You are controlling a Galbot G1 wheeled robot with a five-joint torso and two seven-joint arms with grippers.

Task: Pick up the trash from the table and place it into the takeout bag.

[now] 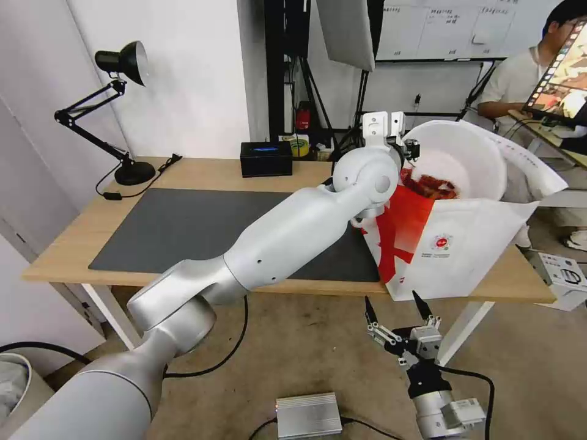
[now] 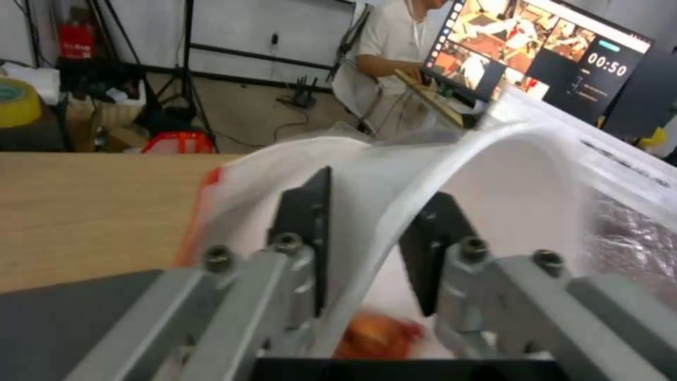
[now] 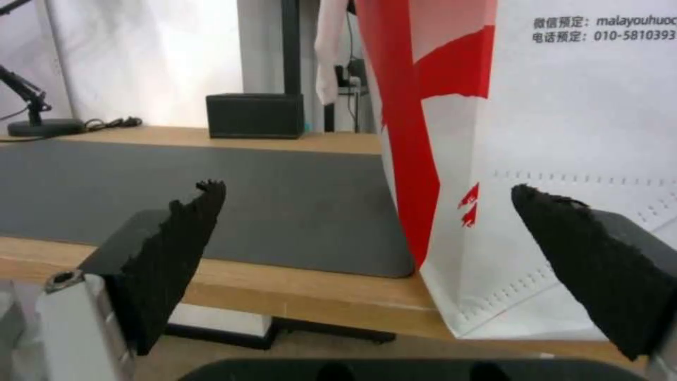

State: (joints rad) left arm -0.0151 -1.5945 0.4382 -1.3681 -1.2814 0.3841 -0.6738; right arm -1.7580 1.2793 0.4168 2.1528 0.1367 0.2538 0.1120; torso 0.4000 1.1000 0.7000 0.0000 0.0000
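Reaching across the table (image 1: 202,174), the left arm is letting go of the white round bowl of red crayfish shells (image 1: 458,159) tipped on edge over the mouth of the takeout bag (image 1: 452,250). The left gripper (image 2: 367,233) is opening around the bowl's rim, one black finger (image 2: 307,227) inside the wall and the other outside. From the head view the bowl's open face turns toward the robot, shells (image 1: 431,183) slumped at its low side just above the bag opening. Up close, the left wrist view catches what the head misses: the thin white rim loose between the parted pads, an orange-red shell blurred below, and the silver foil lining (image 2: 634,233) beside it.

Down low, the right gripper (image 1: 397,311) hovers in front of the table's front edge with its fingers spread wide and nothing between them. Its own camera looks over that edge at the bag's red-and-white side, standing upright on the wood just beside the dark grey mat (image 3: 282,211).

Behind, a black box (image 1: 266,159) sits at the back edge and a black desk lamp (image 1: 119,110) stands at the far left corner, both well apart from the bag.
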